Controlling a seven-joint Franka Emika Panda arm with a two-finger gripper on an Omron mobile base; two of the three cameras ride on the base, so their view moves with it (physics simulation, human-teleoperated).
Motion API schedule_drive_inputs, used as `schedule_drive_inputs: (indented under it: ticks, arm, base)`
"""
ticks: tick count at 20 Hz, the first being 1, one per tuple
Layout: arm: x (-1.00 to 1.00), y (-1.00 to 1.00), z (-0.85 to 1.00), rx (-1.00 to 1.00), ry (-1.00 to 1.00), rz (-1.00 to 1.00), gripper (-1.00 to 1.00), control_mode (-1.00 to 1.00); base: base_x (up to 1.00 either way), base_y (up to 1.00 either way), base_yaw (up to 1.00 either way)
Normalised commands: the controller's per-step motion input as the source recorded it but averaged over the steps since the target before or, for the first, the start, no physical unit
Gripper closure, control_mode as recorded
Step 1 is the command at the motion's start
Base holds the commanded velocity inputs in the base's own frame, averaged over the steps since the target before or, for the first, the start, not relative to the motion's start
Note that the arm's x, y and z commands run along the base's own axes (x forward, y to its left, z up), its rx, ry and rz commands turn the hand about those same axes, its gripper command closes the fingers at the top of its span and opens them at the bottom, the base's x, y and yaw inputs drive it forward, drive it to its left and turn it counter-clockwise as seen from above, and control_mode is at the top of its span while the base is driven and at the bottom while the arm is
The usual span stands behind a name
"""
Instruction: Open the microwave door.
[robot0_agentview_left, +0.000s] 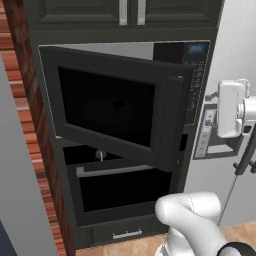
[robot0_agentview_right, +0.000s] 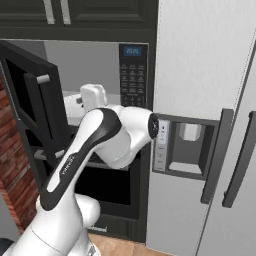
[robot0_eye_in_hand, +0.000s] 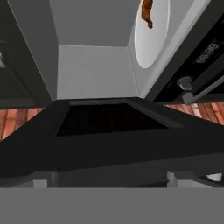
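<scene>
The microwave door (robot0_agentview_left: 107, 107) stands swung partly out from the microwave (robot0_agentview_left: 195, 90), hinged on the left. Its vertical bar handle (robot0_agentview_left: 170, 125) is on the free right edge. In the right base view the door (robot0_agentview_right: 20, 100) angles toward me and the handle (robot0_agentview_right: 47, 117) faces the arm. My white hand (robot0_agentview_right: 93, 97) sits just right of that handle, in front of the open cavity, with its fingers hidden. The hand view looks over the door's dark edge (robot0_eye_in_hand: 109, 144) into the grey cavity, where a white turntable plate (robot0_eye_in_hand: 151, 33) carries a brown item (robot0_eye_in_hand: 147, 13).
A black oven (robot0_agentview_left: 120, 190) with a horizontal silver handle sits below the microwave. A grey fridge (robot0_agentview_right: 200, 75) with a dispenser (robot0_agentview_right: 185, 147) stands to the right. Dark cabinets are above, and a brick wall (robot0_agentview_left: 30, 125) is on the left.
</scene>
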Motion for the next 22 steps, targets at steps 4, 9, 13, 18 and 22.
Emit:
schedule_drive_inputs:
  ticks: [4, 9, 13, 18, 22]
  arm:
    - [0.53, 0.76, -0.01, 0.00, 0.20, 0.09, -1.00, -1.00]
    - [0.16, 0.80, 0.00, 0.00, 0.28, 0.16, -1.00, -1.00]
    - [-0.42, 0.29, 0.23, 0.00, 0.42, 0.37, -1.00, -1.00]
    - [-0.38, 0.61, 0.09, 0.00, 0.40, 0.35, -1.00, -1.00]
    - [0.00, 1.00, 0.00, 0.00, 0.31, 0.19, -1.00, -1.00]
  base:
    - [0.00, 0.00, 0.00]
    - [0.00, 0.00, 0.00]
    - [0.00, 0.00, 0.00]
    - [0.00, 0.00, 0.00]
    - [0.00, 0.00, 0.00]
